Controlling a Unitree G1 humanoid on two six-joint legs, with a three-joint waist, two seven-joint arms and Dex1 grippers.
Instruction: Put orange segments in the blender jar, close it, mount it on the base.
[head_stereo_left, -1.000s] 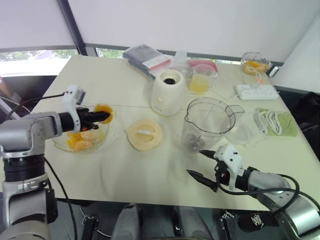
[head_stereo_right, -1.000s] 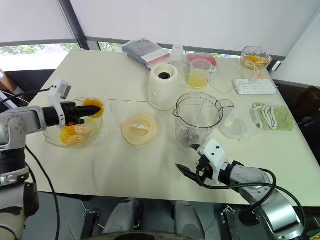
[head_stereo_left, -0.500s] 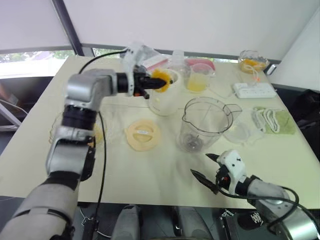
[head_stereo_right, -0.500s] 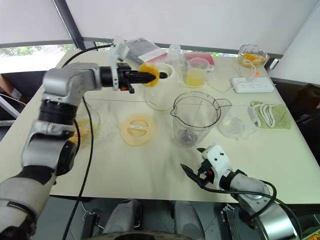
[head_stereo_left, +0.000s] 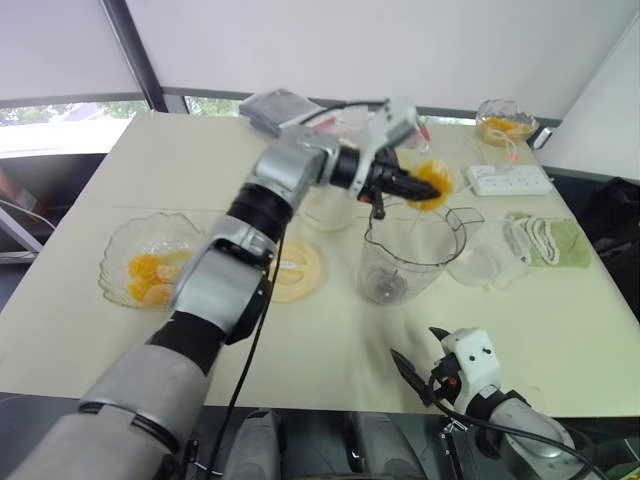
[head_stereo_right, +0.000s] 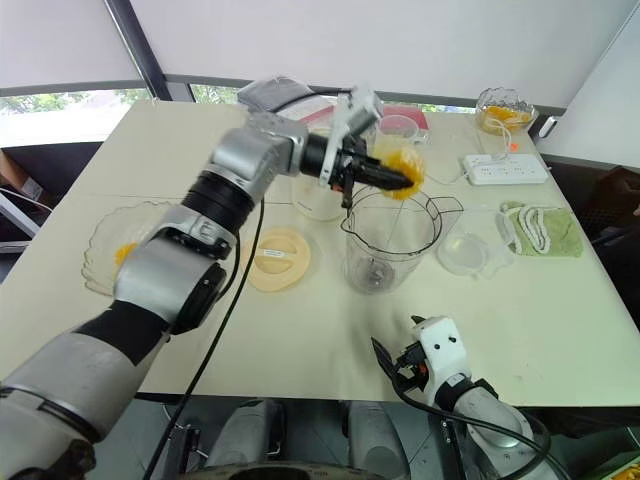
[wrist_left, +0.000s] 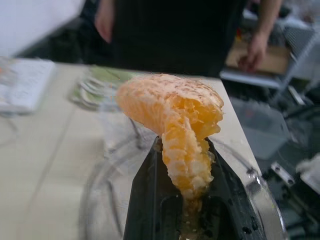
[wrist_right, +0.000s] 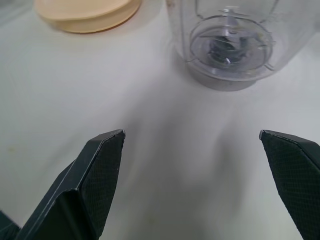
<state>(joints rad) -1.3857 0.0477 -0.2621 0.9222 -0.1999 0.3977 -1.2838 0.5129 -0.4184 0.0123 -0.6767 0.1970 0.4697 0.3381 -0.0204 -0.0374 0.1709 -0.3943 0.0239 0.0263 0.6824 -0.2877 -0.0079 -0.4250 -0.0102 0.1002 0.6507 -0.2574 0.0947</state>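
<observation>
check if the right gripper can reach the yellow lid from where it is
Probably yes: the right gripper is open, the lid lies flat beside the blender jar, and bare table lies between them.

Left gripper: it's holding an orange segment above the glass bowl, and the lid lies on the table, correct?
Wrong spot. The left gripper holds the orange segment above the blender jar, as the right eye view shows. The lid does lie on the table.
</observation>
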